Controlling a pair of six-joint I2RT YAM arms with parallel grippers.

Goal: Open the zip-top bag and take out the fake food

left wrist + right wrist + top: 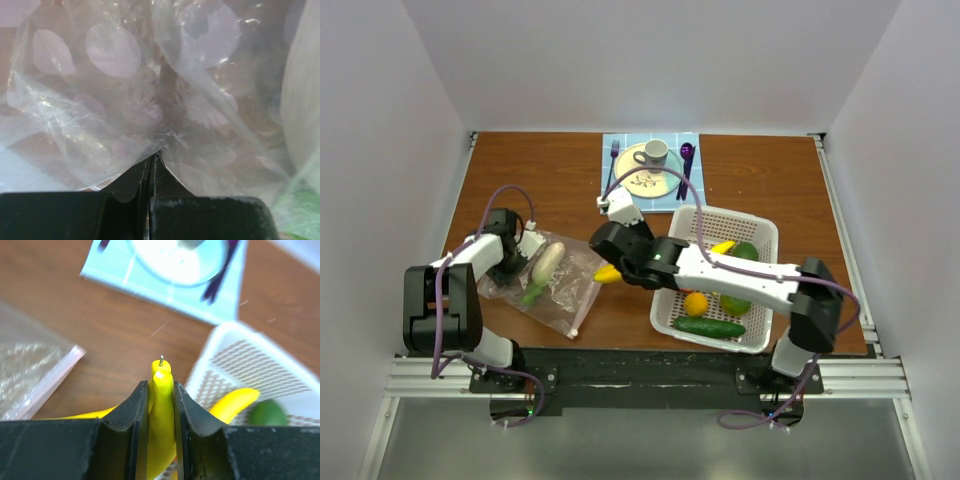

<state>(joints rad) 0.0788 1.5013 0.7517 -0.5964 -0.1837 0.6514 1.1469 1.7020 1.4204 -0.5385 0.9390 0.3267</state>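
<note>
The zip-top bag [560, 290] lies crumpled on the table at the left, its pinkish zip strip [50, 380] toward the basket. Inside it is a pale whitish vegetable [546, 259] with a green end [533, 294]. My left gripper [152, 156] is shut on a fold of the bag's clear plastic [125, 100] at its left edge. My right gripper [161, 387] is shut on a yellow fake food piece [162, 410], held above the table between the bag and the basket. The same piece shows in the top view [606, 273].
A white perforated basket [760, 228] at the right holds a yellow piece [723, 247], a green round one [746, 252], an orange one [695, 303] and a cucumber [710, 326]. A blue mat [612, 142] with a plate, cup and cutlery sits at the back.
</note>
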